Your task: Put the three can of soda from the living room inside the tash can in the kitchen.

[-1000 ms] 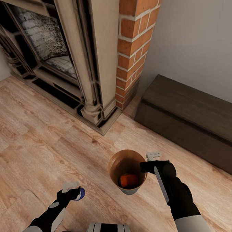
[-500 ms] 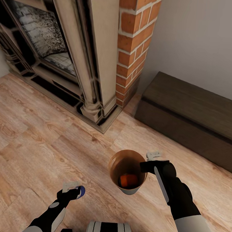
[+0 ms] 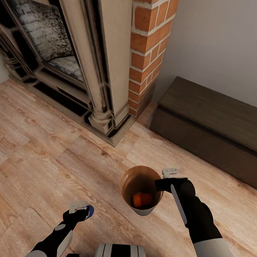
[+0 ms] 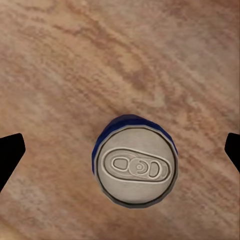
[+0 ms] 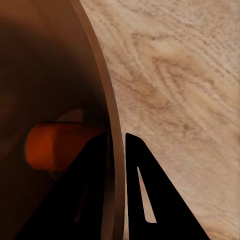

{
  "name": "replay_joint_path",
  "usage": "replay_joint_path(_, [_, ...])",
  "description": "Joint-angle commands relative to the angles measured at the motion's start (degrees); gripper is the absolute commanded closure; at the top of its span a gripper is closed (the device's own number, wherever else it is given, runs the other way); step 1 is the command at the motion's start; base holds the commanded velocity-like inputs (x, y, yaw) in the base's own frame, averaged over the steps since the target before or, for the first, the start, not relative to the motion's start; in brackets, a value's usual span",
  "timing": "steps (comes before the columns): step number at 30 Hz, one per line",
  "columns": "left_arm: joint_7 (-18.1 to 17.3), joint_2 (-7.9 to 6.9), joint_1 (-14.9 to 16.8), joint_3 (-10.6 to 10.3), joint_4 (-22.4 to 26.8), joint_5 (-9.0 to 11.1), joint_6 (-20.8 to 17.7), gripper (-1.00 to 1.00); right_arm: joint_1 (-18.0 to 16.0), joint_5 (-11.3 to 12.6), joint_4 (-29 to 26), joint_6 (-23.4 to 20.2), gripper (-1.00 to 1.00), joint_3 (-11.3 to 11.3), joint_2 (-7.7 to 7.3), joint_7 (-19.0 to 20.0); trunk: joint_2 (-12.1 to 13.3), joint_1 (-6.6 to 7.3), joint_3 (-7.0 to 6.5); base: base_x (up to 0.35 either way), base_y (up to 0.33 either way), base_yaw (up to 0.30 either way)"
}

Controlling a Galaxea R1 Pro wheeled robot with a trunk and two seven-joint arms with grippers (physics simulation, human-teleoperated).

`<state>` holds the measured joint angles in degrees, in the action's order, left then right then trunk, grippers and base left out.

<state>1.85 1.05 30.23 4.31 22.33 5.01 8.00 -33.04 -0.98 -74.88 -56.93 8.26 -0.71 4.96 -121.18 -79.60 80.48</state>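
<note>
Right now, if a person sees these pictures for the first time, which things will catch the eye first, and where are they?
The trash can stands out in the lower middle of the head view, carried above the wood floor with the right gripper clamped on its rim and an orange soda can lying inside. The left gripper is open above a dark blue soda can, its silvery top facing the left wrist camera. Behind stand the ornate fireplace, its brick column, and a low dark bench.

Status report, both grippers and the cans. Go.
Right gripper clamped on trash can rim, bin carried. Orange can inside. Left gripper at blue can; jaws open. Fireplace and bench ahead.
</note>
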Motion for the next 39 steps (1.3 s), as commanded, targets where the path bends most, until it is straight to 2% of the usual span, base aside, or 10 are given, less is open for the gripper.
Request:
replay_joint_path(1, [0.0,0.0,0.0,0.0,0.0,0.02,0.0,-1.0,-0.01,1.15,0.0,-0.02,1.0,0.01,0.01,0.31,0.0,0.0,0.0,0.0,0.0,0.0])
replay_joint_path(4, [0.0,0.01,0.0,0.0,0.01,0.0,0.0,-1.0,-0.01,1.15,0.0,-0.02,1.0,0.01,0.01,0.31,0.0,0.0,0.0,0.0,0.0,0.0])
replay_joint_path(8, [0.0,0.02,0.0,0.0,-0.01,0.0,0.0,-1.0,-0.01,1.15,0.0,-0.02,1.0,0.01,0.01,0.31,-1.61,-0.88,0.72,0.0,0.0,0.0])
replay_joint_path(22, [0.0,0.03,0.0,0.0,-0.01,0.0,0.0,-1.0,-0.01,1.15,0.0,-0.02,1.0,0.01,0.01,0.33,-1.61,-0.88,0.72,0.0,-0.022,0.0])
replay_joint_path(31, [0.0,0.0,0.0,0.0,-0.01,0.0,0.0,-1.0,-0.01,1.2,-3.82,-0.01,1.0,0.01,0.06,0.48,-1.61,-0.88,0.72,0.0,-0.09,0.0])
replay_joint_path(39, [0.0,0.0,0.0,0.0,-0.01,0.0,0.0,-1.0,-0.01,1.44,-4.56,0.06,1.0,-0.02,0.13,0.55,-1.61,-0.88,0.72,0.0,-0.007,0.0])
